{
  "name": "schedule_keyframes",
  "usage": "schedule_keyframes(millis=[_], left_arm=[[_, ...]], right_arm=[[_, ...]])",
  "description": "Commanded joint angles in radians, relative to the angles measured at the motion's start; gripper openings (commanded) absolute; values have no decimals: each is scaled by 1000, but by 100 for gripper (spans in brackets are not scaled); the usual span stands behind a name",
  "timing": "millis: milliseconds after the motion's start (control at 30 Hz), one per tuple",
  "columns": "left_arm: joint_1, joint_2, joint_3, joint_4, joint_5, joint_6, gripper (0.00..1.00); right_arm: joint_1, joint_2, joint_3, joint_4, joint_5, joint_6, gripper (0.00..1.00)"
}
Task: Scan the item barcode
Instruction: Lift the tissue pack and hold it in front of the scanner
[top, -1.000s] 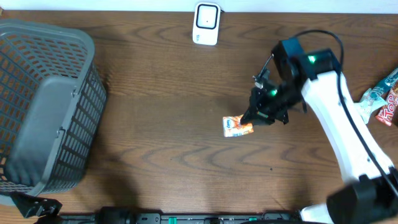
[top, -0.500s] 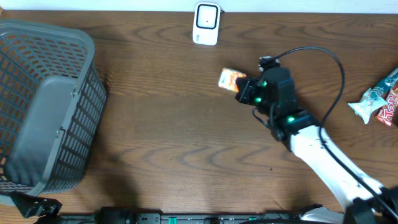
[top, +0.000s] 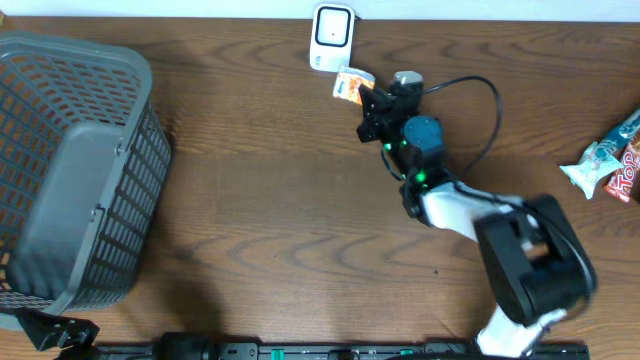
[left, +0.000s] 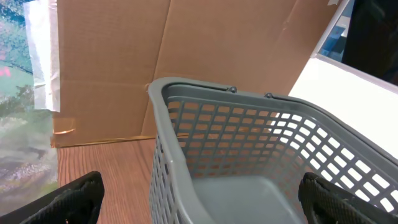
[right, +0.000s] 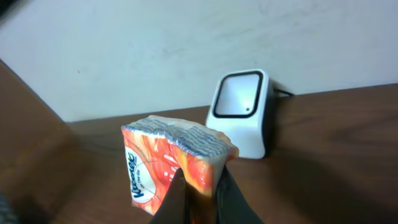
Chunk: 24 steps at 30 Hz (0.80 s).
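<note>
The right claw (top: 368, 98) is clamped on an orange-and-white tissue pack (top: 352, 85), its two fingers pressed together on the pack's lower edge. In the right wrist view the pack (right: 177, 165) stands above the fingertips (right: 231, 198), with its printed face turned to the left and its folded end toward the camera. The white barcode scanner (top: 331, 38) stands at the far edge of the wooden counter (top: 260, 200), just beyond the pack. Its pale, black-framed window (right: 237, 94) faces the claw, behind and to the right of the pack. The pack is held clear of the counter.

A grey slotted plastic basket (top: 70, 170) sits at the left end of the counter. Inside it, only its own grey floor and walls show. The left claw (left: 199, 205) hangs just before the basket's rim (left: 205, 87), its black fingers (left: 74, 199) spread wide apart and holding nothing. Brown cardboard (left: 174, 56) stands behind the basket. Some snack packets (top: 610, 160) lie at the counter's right edge, well apart from the rest.
</note>
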Motion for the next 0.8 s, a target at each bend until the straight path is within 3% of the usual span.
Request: schedule_keyframes(millis=[0, 367, 567, 767], left_arm=[[-1, -2, -7, 2, -13, -6, 100], [-1, -2, -7, 1, -13, -5, 100], [-1, -2, -7, -3, -14, -5, 100], [-1, -2, -7, -6, -14, -5, 100]], right_arm=[[6, 121, 129, 18, 41, -130, 1], [-3, 504, 758, -173, 118, -315, 1], [-37, 725, 1092, -317, 123, -323, 1], [-50, 787, 1210, -384, 124, -323, 1]])
